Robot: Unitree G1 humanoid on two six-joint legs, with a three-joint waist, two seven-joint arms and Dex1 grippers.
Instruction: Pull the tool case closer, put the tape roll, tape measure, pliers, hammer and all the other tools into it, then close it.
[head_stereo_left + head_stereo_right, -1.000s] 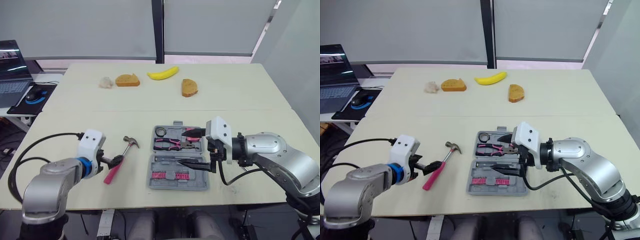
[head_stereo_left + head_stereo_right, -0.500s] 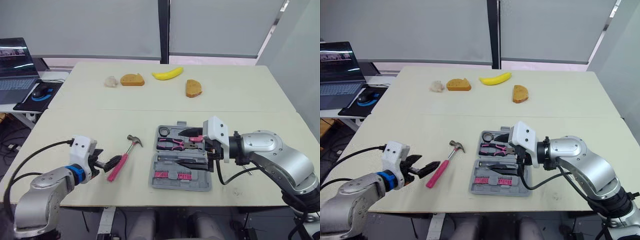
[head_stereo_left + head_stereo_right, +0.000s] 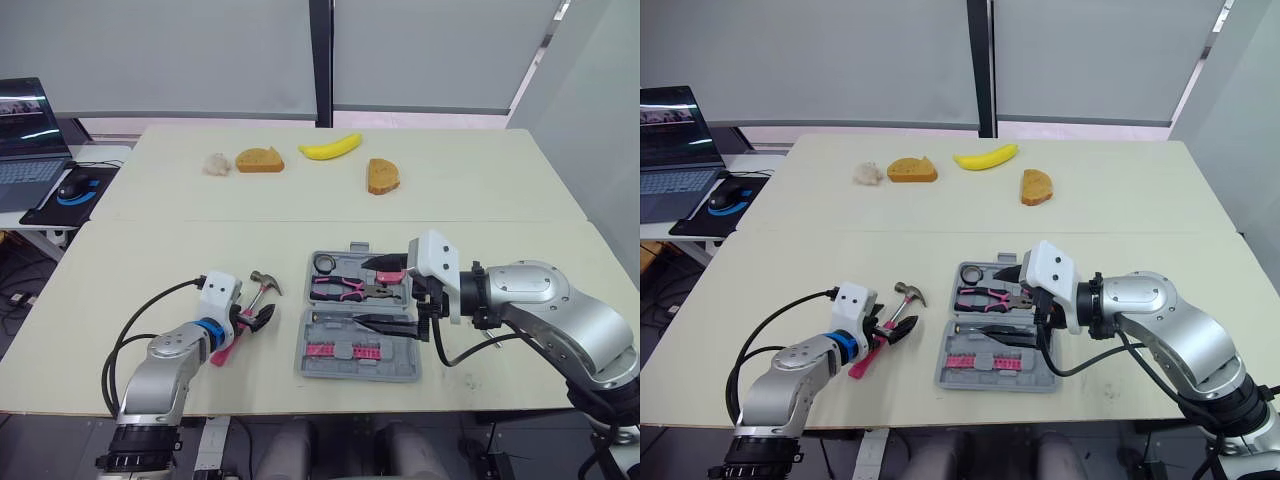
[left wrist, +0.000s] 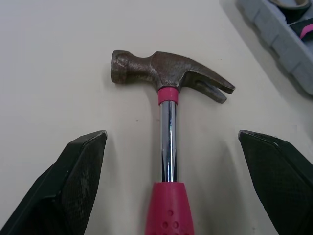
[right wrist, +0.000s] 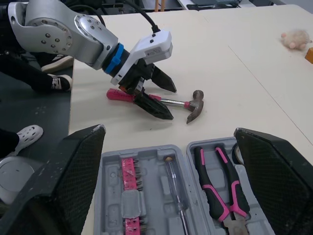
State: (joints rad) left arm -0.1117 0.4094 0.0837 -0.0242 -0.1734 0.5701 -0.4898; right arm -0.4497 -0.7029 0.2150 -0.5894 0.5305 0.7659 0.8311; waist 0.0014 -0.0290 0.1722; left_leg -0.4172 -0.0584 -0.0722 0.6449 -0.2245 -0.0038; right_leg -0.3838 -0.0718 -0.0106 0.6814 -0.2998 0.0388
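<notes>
Table comes first: it is broad and pale, with a banana and bread far at the back, well apart from my work at the near edge. Next is the case, which lies open and flat in front of me. I judge it near enough that both my arms can reach into it. My right claw hangs over the case's right side with its fingers spread wide and nothing between them. I take it to be parked there, ready to steady the case or swing the lid over once everything is in. My left claw is low on the table just left of the case. It too is spread wide and holds nothing, with one finger on each side of the hammer and neither touching it. The fingers straddle the bare steel shaft just above the pink grip. I think that is a sound place to pinch, since it sits close to the heavy head and the tool should not tip when lifted. The hammer lies flat on the table outside the case, its head at the far end and its claw end pointing toward the case, so it is the piece in hand now. The pliers are already bedded in the far half of the case, a screwdriver rests near the hinge, and the tape roll sits in the far left corner. The lid is not yet shut.
</notes>
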